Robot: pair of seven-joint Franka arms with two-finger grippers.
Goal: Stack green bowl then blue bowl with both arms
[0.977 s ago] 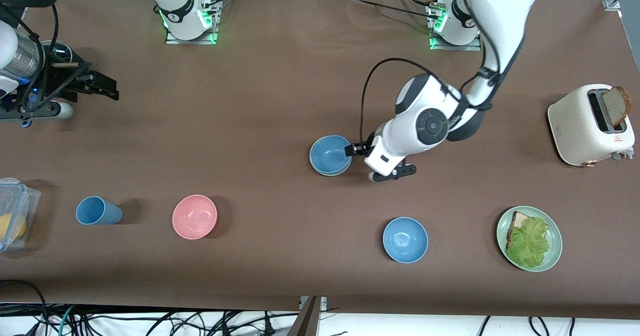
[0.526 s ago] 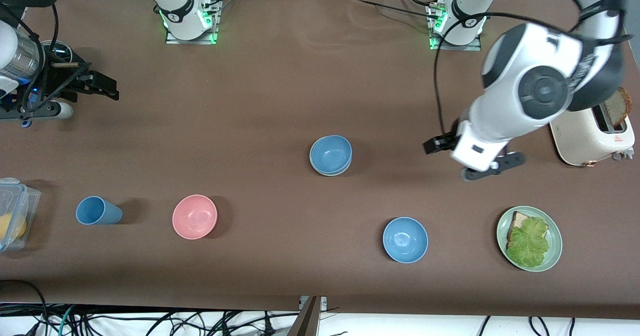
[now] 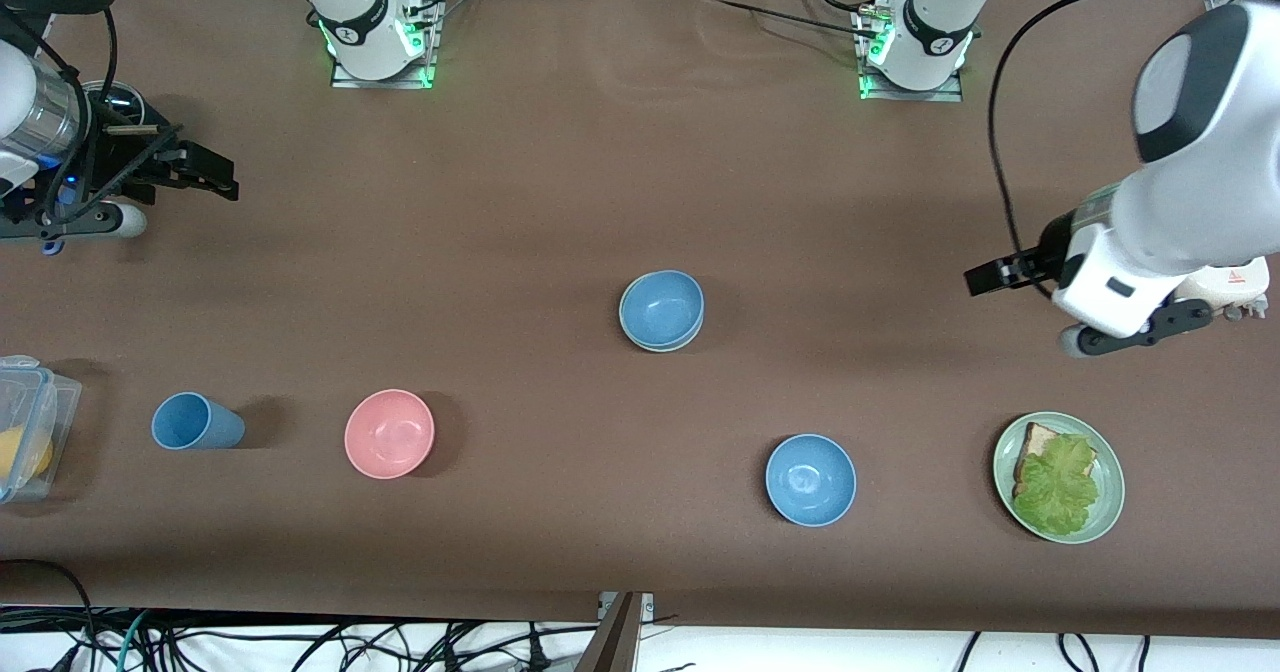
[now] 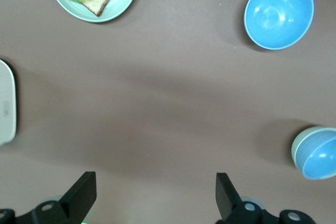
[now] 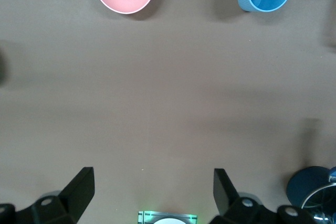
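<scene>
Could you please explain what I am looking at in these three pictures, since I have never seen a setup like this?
Two white robot arms stand at a brown table. One picture looks down from a high camera facing them; the other two come from cameras on each arm's wrist. The left end effector, open and empty, hangs toward the left arm's end of the table, well back from the plate of bread and lettuce. The right end effector, also open and empty, waits at the other end. Mid-table, a blue bowl sits nested in the green bowl. A second blue bowl, pink bowl and blue cup lie nearer the camera.

Green bowl [image 3: 632, 334] mostly hidden under blue bowl [image 3: 661, 308]
</scene>
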